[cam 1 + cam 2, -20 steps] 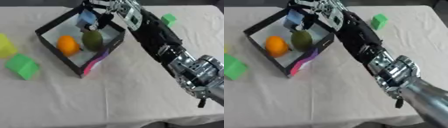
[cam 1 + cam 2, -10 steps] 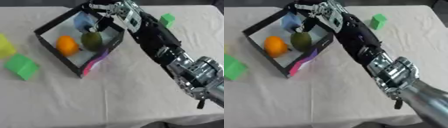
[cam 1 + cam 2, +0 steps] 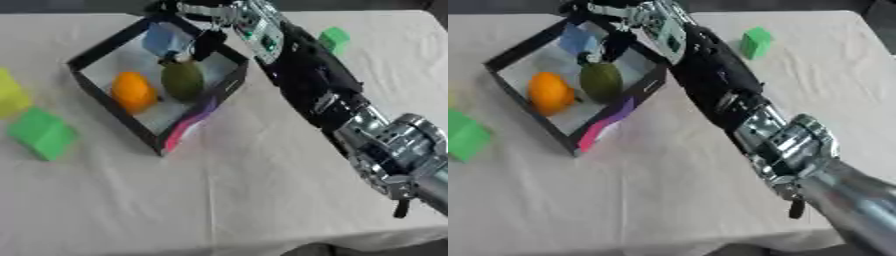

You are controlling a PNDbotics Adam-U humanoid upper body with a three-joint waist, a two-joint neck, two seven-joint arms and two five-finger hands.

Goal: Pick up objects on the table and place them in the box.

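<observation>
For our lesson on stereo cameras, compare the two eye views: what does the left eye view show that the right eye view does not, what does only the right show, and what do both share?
Only the left eye view shows much of the yellow block at the table's left edge. Only the right eye view shows more bare tablecloth right of the small green cube. Both share the black open box holding an orange fruit, a dark green fruit and a light blue object, the large green block, and the right hand over the box.

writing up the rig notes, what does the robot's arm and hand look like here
Only the right arm shows: a black forearm casing, a bulky silver metal joint nearer the camera, and a silver-and-black right hand with dark fingers. A small dark tab hangs below the joint. No left arm is visible.
</observation>
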